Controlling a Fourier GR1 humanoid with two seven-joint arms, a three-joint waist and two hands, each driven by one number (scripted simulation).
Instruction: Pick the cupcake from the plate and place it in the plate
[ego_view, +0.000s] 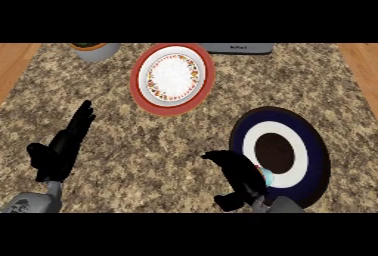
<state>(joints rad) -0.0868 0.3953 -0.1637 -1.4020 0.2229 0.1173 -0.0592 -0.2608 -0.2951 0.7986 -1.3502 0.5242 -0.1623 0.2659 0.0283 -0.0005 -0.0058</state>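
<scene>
The speckled brown stone bench (148, 150) carries 2 round plates: 1 red-rimmed white plate (172, 77) near its far edge and 1 navy-and-white plate (295, 145) toward its right edge. The right robot hand (238, 175) is beside 1 small blue-wrapped cupcake (266, 175) at the navy plate's near-left rim. The left robot hand (65, 145) rests open, near-left.

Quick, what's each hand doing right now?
Left hand: open, holding nothing.
Right hand: beside the cupcake at the blue plate.
</scene>
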